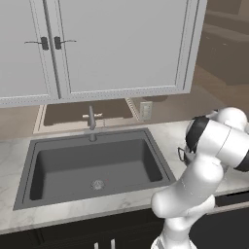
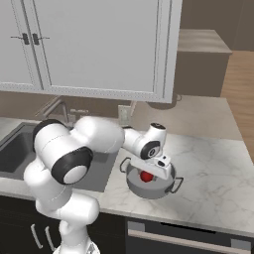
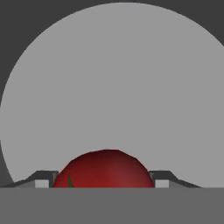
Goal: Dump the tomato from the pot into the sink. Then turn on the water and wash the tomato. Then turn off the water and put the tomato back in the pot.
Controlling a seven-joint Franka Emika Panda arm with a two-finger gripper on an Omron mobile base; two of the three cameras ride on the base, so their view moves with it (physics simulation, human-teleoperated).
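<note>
The grey pot (image 2: 151, 191) stands on the marble counter right of the sink (image 1: 92, 165); one of its loop handles (image 1: 182, 154) peeks out beside my arm. The red tomato (image 2: 146, 176) lies inside it. My gripper (image 2: 148, 173) reaches straight down into the pot. In the hand view the tomato (image 3: 105, 168) sits between my two fingertips (image 3: 41, 180), which press against its sides, above the pot's flat grey floor (image 3: 113, 87). The gripper (image 3: 103, 183) is shut on the tomato. No water runs from the faucet (image 1: 91, 119).
The sink basin is dark grey with a round metal drain (image 1: 97, 184). White wall cabinets (image 1: 97, 44) hang above the counter. An outlet (image 1: 145, 110) is on the wall behind. The marble counter (image 2: 208, 163) stretches right of the pot.
</note>
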